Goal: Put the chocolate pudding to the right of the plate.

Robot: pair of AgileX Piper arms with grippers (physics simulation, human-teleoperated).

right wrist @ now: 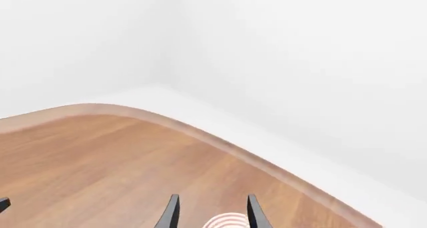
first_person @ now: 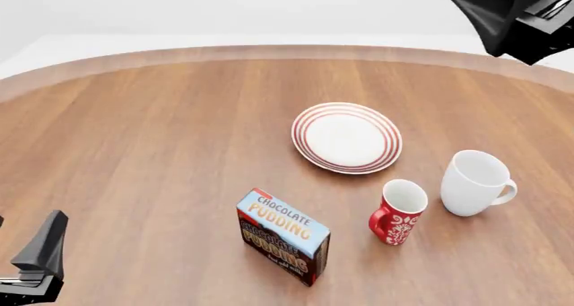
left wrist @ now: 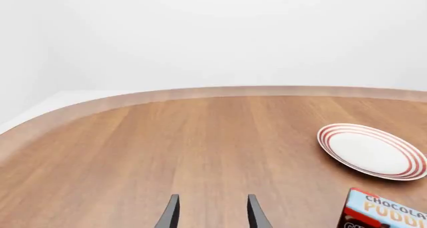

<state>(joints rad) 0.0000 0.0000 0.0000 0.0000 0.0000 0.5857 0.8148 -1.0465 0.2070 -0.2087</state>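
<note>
The chocolate pudding carton (first_person: 282, 237) stands on the wooden table near its front, light blue top up, and shows in the left wrist view (left wrist: 387, 213). The red-ringed white plate (first_person: 346, 137) lies behind it and slightly right; it shows in the left wrist view (left wrist: 370, 151) and as a sliver in the right wrist view (right wrist: 227, 221). My left gripper (left wrist: 212, 215) is open and empty, low at the front left, well left of the carton. My right gripper (right wrist: 212, 215) is open and empty, held high at the back right above the table.
A red patterned mug (first_person: 397, 212) and a plain white mug (first_person: 475, 182) stand right of the plate's front edge. The left arm (first_person: 36, 262) is at the bottom left, the right arm (first_person: 507, 13) at the top right. The table's curved rim (first_person: 269, 52) runs along the back.
</note>
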